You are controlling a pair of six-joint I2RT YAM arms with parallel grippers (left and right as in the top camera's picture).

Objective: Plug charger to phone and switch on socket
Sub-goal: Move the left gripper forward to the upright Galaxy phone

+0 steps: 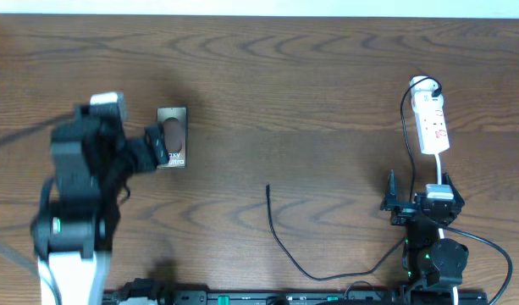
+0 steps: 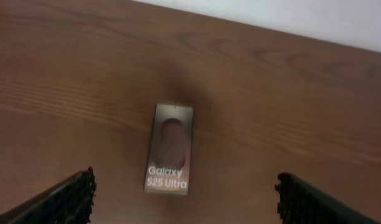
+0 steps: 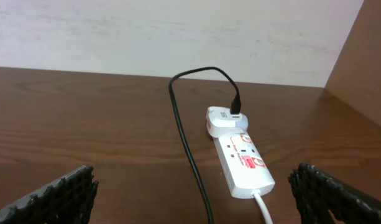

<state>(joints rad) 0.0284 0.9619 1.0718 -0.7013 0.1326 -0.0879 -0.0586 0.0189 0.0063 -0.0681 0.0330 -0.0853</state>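
Left claw point(image 2: 185, 186) hangs spread wide above the phone point(image 2: 171, 146), which lies flat at the surface's point(image 1: 327, 85) left, long axis front-to-back, text end nearest. Right claw point(image 3: 193, 190) gapes too, facing the socket point(image 3: 243, 162), aligned likewise.

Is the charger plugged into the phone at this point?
Out. The charger ends loose on the table, well apart from the phone.
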